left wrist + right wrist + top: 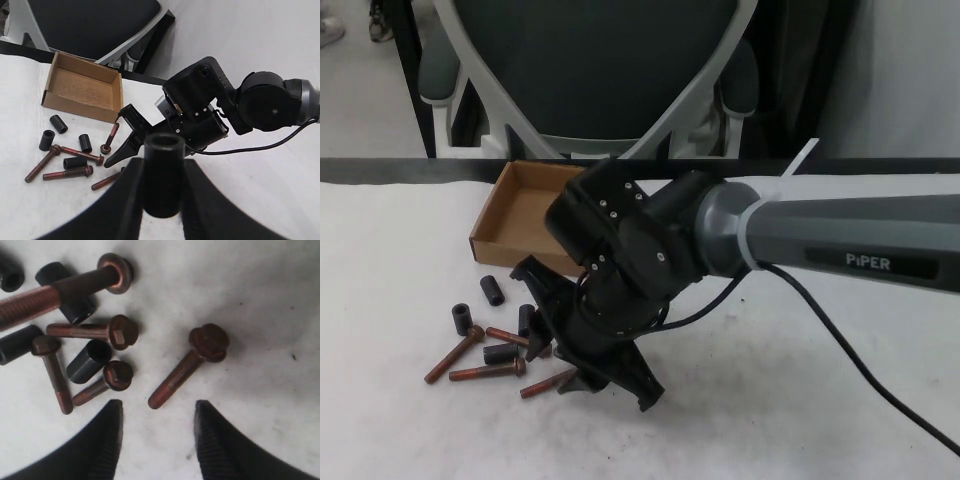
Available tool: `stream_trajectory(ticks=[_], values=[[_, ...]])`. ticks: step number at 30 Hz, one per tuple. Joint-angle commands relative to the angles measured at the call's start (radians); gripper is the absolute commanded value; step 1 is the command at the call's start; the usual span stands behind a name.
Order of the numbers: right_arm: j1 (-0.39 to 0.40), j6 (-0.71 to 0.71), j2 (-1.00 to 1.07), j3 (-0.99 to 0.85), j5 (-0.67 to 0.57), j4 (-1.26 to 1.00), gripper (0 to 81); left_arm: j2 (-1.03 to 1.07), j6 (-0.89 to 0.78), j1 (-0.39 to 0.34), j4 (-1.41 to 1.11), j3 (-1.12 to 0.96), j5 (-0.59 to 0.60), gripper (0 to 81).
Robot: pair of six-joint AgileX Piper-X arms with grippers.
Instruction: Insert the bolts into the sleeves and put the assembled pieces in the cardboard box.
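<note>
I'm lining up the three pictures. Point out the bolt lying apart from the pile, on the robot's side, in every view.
High view: the stray bolt lies at the near edge of the pile.
Left wrist view: the stray bolt is the bench piece nearest this camera.
Right wrist view: the stray bolt lies apart, tip toward the right gripper.
Shared landmark: the pile of bolts and sleeves.

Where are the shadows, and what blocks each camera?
High view: the right arm hides part of the box. Left wrist view: the sleeve in the left hand covers some bench. Right wrist view: bolts cast soft shadows on the bench.
</note>
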Motion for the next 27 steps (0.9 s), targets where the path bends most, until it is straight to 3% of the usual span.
stream_trajectory(ticks=[1, 13, 20, 27], values=[[0.007, -0.002, 0.008, -0.015, 0.031, -0.016, 40.3, 0.003, -0.007, -0.002, -0.019, -0.002, -0.022, 0.8], [0.008, -0.139, 0.008, -0.015, 0.08, 0.081, 40.3, 0.003, -0.021, -0.002, -0.019, -0.002, -0.032, 0.8], [0.008, -0.143, 0.011, -0.015, 0.178, 0.102, 40.2, 0.003, -0.022, -0.002, -0.019, -0.002, -0.032, 0.8], [0.014, -0.074, 0.038, -0.015, 0.178, 0.096, 40.2, 0.003, -0.022, -0.002, -0.019, -0.002, -0.066, 0.8]])
